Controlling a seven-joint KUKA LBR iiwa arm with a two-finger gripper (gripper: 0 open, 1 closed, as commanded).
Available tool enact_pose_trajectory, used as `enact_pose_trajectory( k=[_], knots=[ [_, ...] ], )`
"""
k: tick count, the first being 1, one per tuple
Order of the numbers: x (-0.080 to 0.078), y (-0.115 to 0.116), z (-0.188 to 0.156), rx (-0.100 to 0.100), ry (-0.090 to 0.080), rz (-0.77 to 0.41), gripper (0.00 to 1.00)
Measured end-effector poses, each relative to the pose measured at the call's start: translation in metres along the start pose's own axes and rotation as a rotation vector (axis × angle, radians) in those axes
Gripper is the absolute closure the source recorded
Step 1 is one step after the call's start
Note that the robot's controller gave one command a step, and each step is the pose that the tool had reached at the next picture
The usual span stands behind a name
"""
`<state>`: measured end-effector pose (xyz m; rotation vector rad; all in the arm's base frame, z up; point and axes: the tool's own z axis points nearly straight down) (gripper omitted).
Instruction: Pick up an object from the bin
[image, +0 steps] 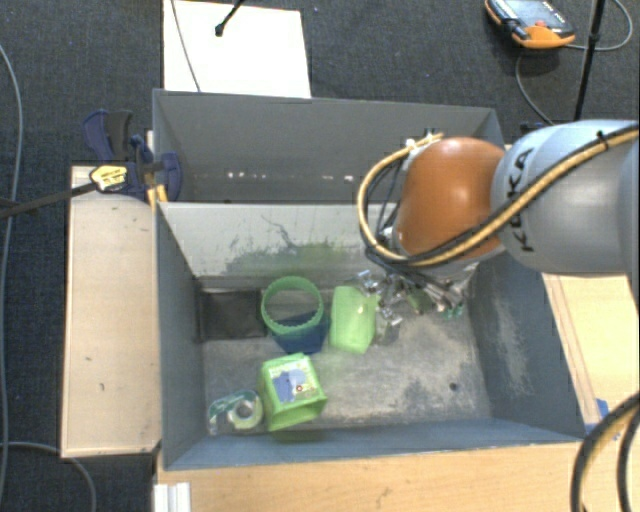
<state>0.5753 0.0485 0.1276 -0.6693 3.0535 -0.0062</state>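
Writing: "KUKA" is read on the arm (560, 200); the green cube's (292, 392) blue label cannot be read.
Hand (398, 305): set just beside the pale green block (352, 320), mid-bin.
Grip: cannot be told, though the fingers show below the orange cover (445, 195).

The grey arm (575, 205) bears the black lettering "KUKA".

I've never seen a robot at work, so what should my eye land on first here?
The arm's round orange cover stands out most, hanging over the right half of the grey bin. Just under it the gripper sits close beside a pale green block at the bin's middle; a green ring lies left of that, and a bright green cube near the front wall.
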Motion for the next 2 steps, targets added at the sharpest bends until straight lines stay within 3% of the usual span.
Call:
enact_pose_trajectory(
  k=[1,2],
  knots=[
    [-0.001,0.0,-0.063,0.003,-0.007,-0.012,1.0],
    [-0.005,-0.008,-0.095,0.004,-0.013,0.044,1.0]
  ],
)
